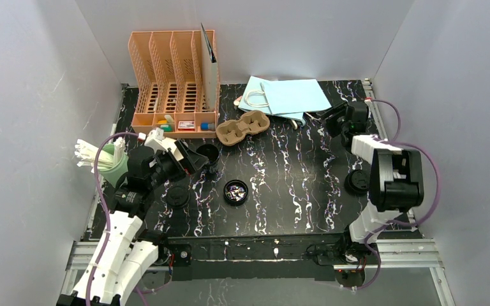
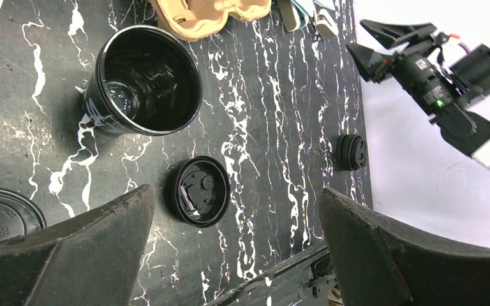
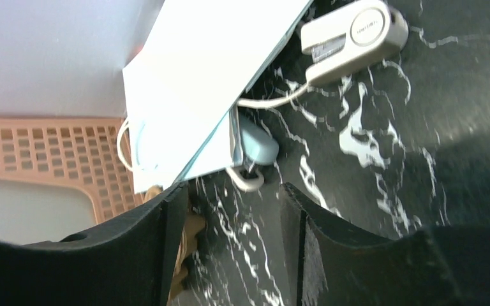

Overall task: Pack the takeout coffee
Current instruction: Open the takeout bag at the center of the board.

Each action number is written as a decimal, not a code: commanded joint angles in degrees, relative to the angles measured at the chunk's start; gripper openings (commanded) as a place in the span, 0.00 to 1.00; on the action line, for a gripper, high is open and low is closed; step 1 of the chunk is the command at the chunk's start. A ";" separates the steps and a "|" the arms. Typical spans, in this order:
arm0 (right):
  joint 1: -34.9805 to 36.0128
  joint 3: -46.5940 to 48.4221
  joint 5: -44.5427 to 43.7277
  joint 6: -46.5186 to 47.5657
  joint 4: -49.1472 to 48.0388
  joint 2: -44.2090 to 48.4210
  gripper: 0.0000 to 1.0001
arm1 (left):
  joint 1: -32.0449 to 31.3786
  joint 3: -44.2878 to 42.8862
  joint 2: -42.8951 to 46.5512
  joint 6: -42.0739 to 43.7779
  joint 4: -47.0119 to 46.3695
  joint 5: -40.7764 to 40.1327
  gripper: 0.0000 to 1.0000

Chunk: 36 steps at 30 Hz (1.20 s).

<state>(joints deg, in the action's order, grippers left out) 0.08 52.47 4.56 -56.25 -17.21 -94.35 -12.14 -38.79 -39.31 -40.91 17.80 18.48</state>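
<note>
An open black cup [image 2: 143,80] stands without a lid on the marbled table, just ahead of my left gripper [image 2: 236,197], which is open and empty; the same cup [image 1: 208,153] sits ahead of that gripper's [image 1: 198,160] tips. A black lid [image 2: 201,191] lies upside down near it, and a second lid [image 1: 177,194] lies flat by the left arm. A lidded dark round piece [image 1: 358,182] rests at the right. My right gripper [image 1: 332,118] is open above the table beside the light-blue bag [image 3: 198,76], its fingers [image 3: 233,197] holding nothing.
The brown pulp carrier [image 1: 242,127] lies behind the open cup. An orange desk organiser [image 1: 172,83] stands at the back left. A white tag-like device [image 3: 351,35] lies by the bag. White items in a green holder [image 1: 105,159] sit at the left edge.
</note>
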 commanded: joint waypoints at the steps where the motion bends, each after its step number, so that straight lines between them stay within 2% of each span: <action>1: -0.17 6.61 -1.92 -0.96 -6.35 -6.90 0.62 | 0.10 0.20 1.86 2.72 -0.84 1.40 0.98; 9: 2.56 16.03 -4.22 -0.97 -8.84 -20.38 0.62 | 0.10 -1.88 0.87 3.99 -0.71 0.26 0.98; 12: 2.60 18.09 -7.41 -0.85 -10.28 -23.36 0.63 | 0.10 -2.16 0.66 4.13 -0.78 -0.33 0.98; 19: 2.78 21.96 -8.85 -0.28 -11.46 -28.50 0.60 | 0.10 -2.32 0.28 4.75 -0.84 -1.27 0.98; 24: 2.82 21.93 -10.64 0.54 -11.32 -27.57 0.61 | 0.11 -2.60 0.46 4.77 -0.49 -1.44 0.98; 32: 2.82 14.17 -14.00 0.99 -9.99 -16.21 0.83 | 0.10 -2.23 1.27 4.01 -0.21 -2.12 0.98; 36: 2.82 18.39 -11.55 1.76 -7.28 -17.96 0.80 | 0.10 -1.69 1.27 3.86 -0.29 -2.12 0.98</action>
<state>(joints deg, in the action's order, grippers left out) 2.98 67.16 -6.81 -55.66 -25.04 -112.95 -12.14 -39.18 -38.72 -37.10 16.93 16.53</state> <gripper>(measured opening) 0.827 0.980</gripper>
